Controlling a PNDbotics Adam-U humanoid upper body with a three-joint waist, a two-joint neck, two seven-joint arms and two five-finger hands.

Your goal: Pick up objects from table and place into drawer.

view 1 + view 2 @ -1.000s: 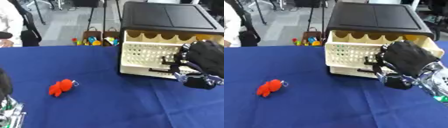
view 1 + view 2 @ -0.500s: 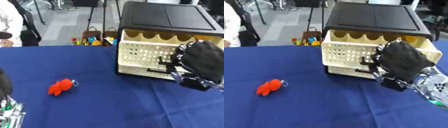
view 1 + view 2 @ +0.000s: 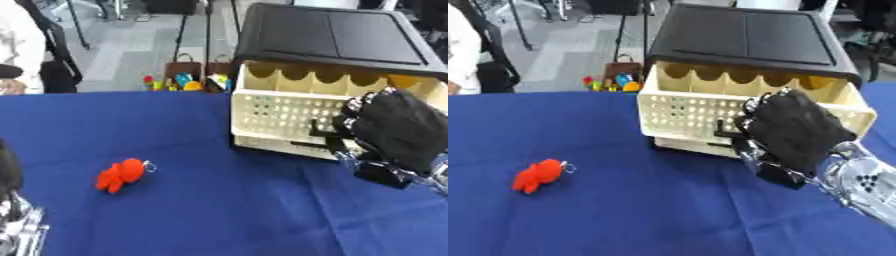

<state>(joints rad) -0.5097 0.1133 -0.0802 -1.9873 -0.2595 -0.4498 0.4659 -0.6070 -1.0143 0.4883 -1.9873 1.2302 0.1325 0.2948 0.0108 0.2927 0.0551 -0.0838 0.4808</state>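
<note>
Right hand, in its black glove, is up against the front of the cream drawer, fingers curled around the dark handle on the perforated front panel, so it's gripping that. The drawer sticks out from under a black cabinet and you can see the scalloped cream edge along its top. Left hand only just shows at the bottom left corner of the left eye view, some silvery bits poking up, and I can't tell how its fingers are set.

The red toy, a small soft-looking thing with a little metal ring on it, sits on the blue tablecloth well apart from the drawer, off to the left side and out in the open. Cloth has a few wrinkles near the cabinet.

Past the table's far edge there's a grey floor, a brown bag with colourful bits in it, and some dark stand legs.
</note>
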